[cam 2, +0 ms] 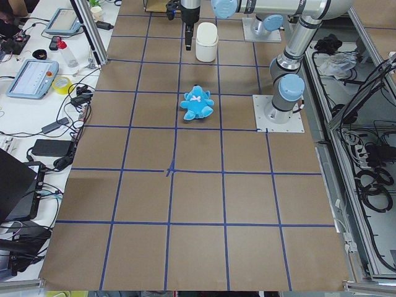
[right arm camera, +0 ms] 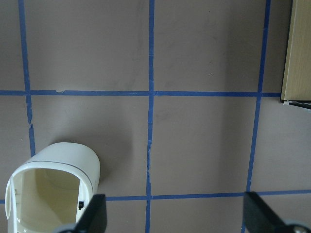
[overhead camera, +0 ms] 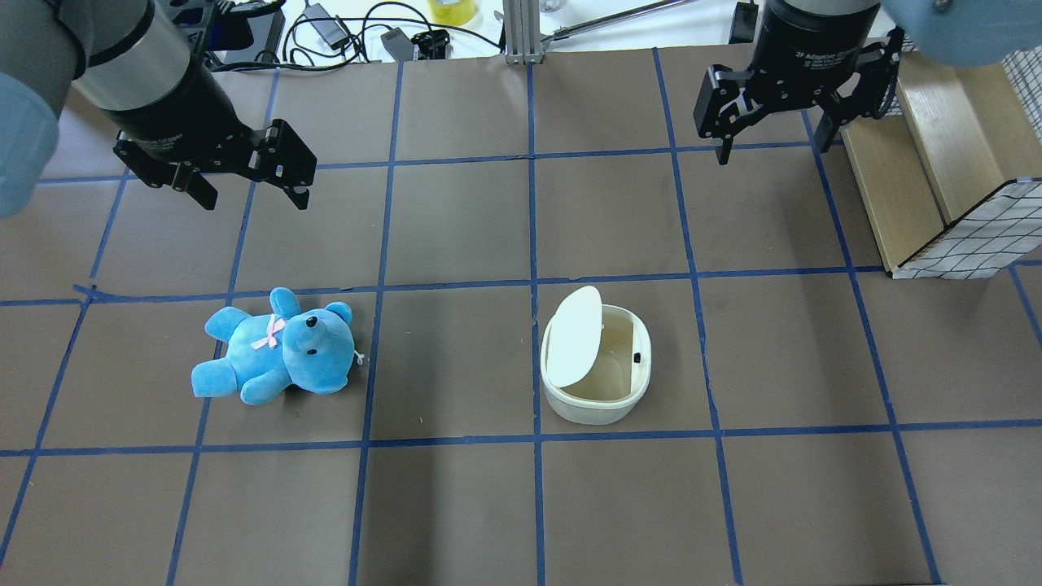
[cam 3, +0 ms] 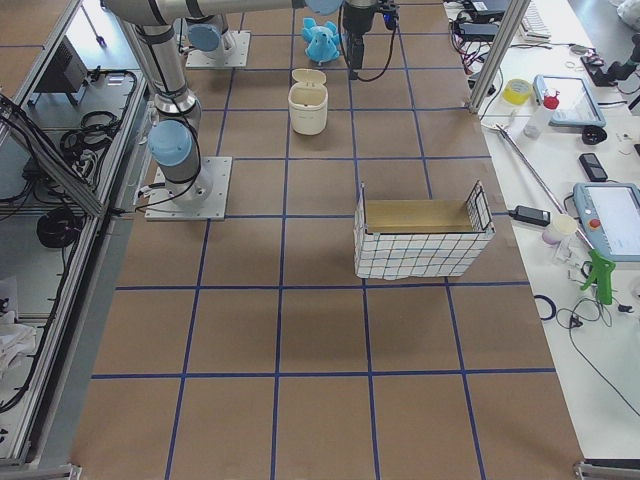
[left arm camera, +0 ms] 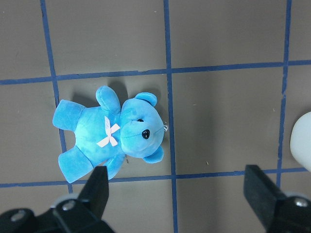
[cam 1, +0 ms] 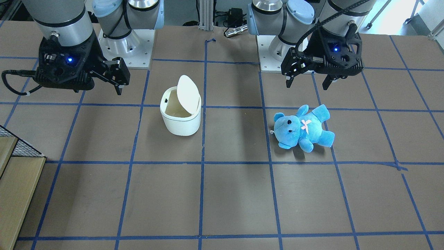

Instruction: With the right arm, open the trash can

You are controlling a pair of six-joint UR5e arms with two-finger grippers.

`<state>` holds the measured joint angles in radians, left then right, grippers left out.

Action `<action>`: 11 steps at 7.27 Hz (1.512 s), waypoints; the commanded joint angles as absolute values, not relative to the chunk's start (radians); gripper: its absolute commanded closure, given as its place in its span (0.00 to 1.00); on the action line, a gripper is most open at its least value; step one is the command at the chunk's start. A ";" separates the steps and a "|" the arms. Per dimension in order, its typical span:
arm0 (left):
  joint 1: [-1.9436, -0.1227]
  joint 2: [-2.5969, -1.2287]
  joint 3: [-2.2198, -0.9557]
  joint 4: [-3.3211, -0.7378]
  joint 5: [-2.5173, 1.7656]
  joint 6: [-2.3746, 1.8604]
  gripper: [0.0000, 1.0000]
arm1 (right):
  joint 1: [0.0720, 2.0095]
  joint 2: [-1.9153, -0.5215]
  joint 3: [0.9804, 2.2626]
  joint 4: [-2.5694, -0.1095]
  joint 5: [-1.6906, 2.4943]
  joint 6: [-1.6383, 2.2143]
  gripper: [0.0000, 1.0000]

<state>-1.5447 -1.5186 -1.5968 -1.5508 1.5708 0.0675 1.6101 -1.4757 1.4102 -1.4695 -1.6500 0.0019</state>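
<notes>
The white trash can (cam 1: 180,119) stands on the brown table with its flip lid (cam 1: 187,93) tilted up and its inside showing. It also shows from overhead (overhead camera: 598,399), in the right wrist view (right arm camera: 53,184) and as a white edge in the left wrist view (left arm camera: 302,141). My right gripper (overhead camera: 773,148) is open and empty, raised beyond the can and apart from it; it also shows in the front view (cam 1: 104,86) and in its wrist view (right arm camera: 177,218). My left gripper (overhead camera: 252,195) is open and empty above the table, also seen in its wrist view (left arm camera: 180,204).
A blue teddy bear (overhead camera: 277,350) lies on its back to the left of the can, below my left gripper (cam 1: 307,86). A wooden box with a wire-mesh side (overhead camera: 920,163) stands at the table's right, close to my right gripper. Blue tape lines grid the table.
</notes>
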 commanded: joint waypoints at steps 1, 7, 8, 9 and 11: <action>-1.545 -1.519 -1.597 -1.551 1.571 0.067 0.00 | 1.559 -1.474 1.414 -1.491 -1.568 -0.049 0.00; -1.545 -1.519 -1.597 -1.551 1.571 0.067 0.00 | 1.545 -1.589 1.556 -1.656 -1.594 -0.008 0.00; -1.545 -1.519 -1.597 -1.551 1.571 0.067 0.00 | 1.545 -1.592 1.559 -1.670 -1.592 -0.011 0.00; -1.545 -1.519 -1.597 -1.551 1.569 0.067 0.00 | 1.543 -1.592 1.555 -1.678 -1.594 -0.008 0.00; -1.545 -1.519 -1.597 -1.551 1.571 0.067 0.00 | 1.542 -1.586 1.546 -1.709 -1.632 -0.008 0.00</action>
